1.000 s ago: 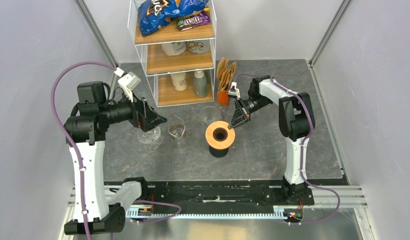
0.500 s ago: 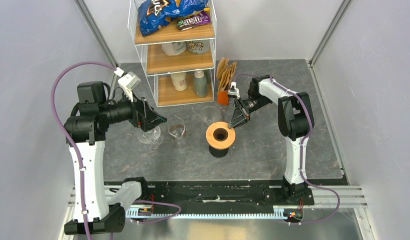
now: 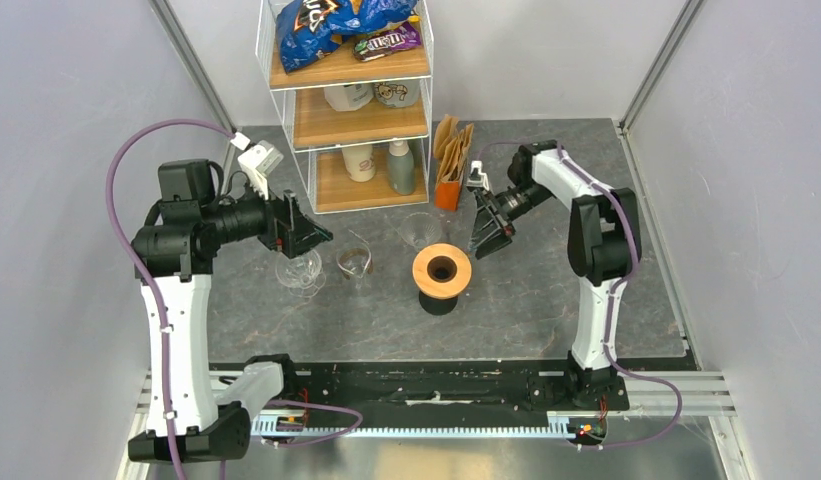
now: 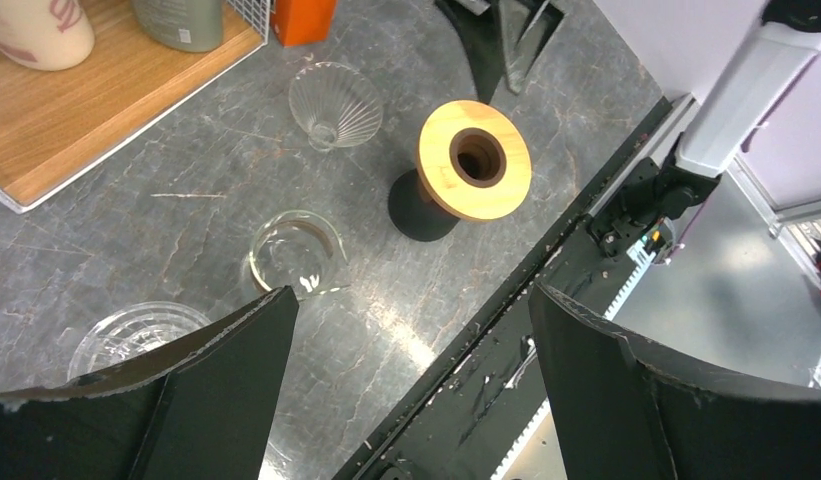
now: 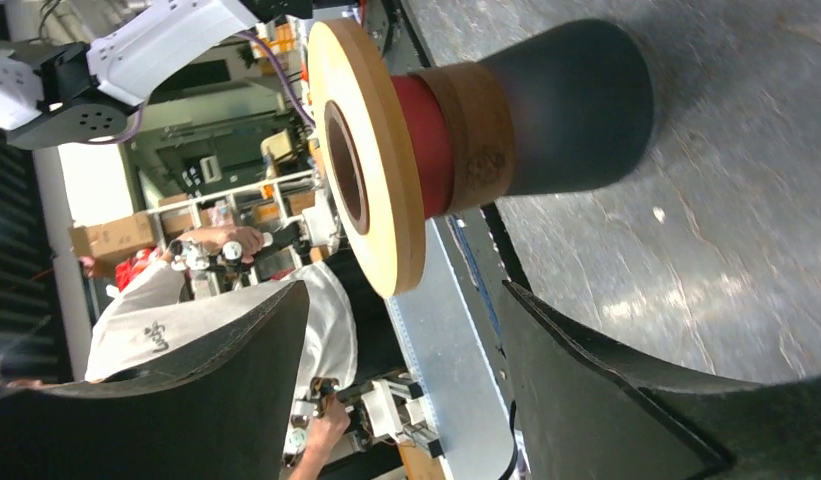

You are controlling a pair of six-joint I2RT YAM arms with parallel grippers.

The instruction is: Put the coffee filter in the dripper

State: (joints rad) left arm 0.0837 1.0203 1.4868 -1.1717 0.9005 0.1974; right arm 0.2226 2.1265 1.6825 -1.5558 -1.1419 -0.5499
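The right gripper (image 3: 493,245), jaws wide and empty, faces the wooden stand (image 3: 442,270); the left gripper (image 3: 311,235) hangs even wider. The coffee filters (image 3: 452,145) stand behind the right jaws, so pinching a single sheet's top edge looks wisest.

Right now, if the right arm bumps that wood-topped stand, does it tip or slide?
Probably tips: the stand carries a wooden disc wider than its black base, on a narrow neck. A low push on the base would more likely slide it over the smooth table. Looks rigid, likely not fragile.

Snack bags (image 3: 336,25) cropped at top edge, glass bowl (image 4: 126,335) partly behind left gripper (image 4: 411,295)
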